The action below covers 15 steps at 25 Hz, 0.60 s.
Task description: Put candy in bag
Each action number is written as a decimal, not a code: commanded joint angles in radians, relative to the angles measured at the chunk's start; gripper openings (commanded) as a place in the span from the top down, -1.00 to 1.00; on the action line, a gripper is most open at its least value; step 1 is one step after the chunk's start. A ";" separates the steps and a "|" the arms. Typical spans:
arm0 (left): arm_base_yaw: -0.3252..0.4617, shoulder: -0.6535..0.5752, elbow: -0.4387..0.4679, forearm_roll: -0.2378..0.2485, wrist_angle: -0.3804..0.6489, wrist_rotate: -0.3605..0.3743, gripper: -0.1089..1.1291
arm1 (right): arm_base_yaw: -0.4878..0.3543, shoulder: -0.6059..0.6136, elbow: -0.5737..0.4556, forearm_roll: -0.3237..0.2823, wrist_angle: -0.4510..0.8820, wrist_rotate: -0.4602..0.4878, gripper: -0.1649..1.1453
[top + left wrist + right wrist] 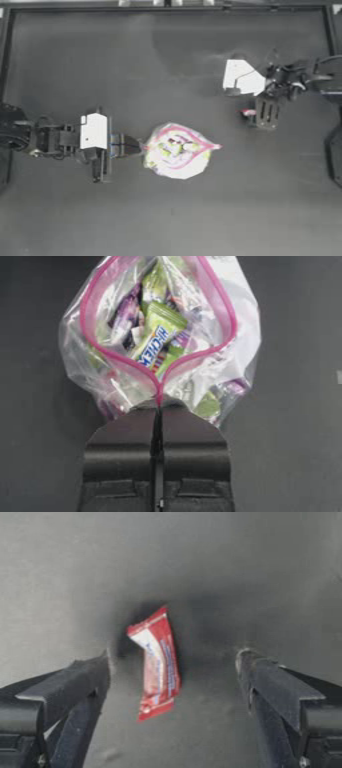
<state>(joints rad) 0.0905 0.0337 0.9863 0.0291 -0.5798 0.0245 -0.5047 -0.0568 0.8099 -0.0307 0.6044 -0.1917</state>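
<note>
Crinkly clear bag (177,151) sits mid-frame, its pink seal corner pinched by the left gripper (133,147). Right gripper (174,662), jaws spread, hovers around the glossy red candy (157,662) at right of centre.

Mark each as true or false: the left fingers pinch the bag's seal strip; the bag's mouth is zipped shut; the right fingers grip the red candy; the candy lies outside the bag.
1. The left gripper pinches the bag at its seal strip. True.
2. The bag's mouth is zipped shut. False: it gapes open.
3. The right gripper grips the candy. False: its fingers stand open either side of it.
4. The candy lies outside the bag. True.
</note>
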 commanded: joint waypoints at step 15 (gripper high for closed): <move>0.003 -0.014 -0.017 0.000 -0.008 0.002 0.77 | -0.011 0.025 0.005 0.034 -0.015 -0.032 -0.16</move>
<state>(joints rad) 0.0920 0.0337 0.9863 0.0291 -0.5798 0.0245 -0.5123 -0.0230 0.8145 -0.0015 0.5921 -0.2178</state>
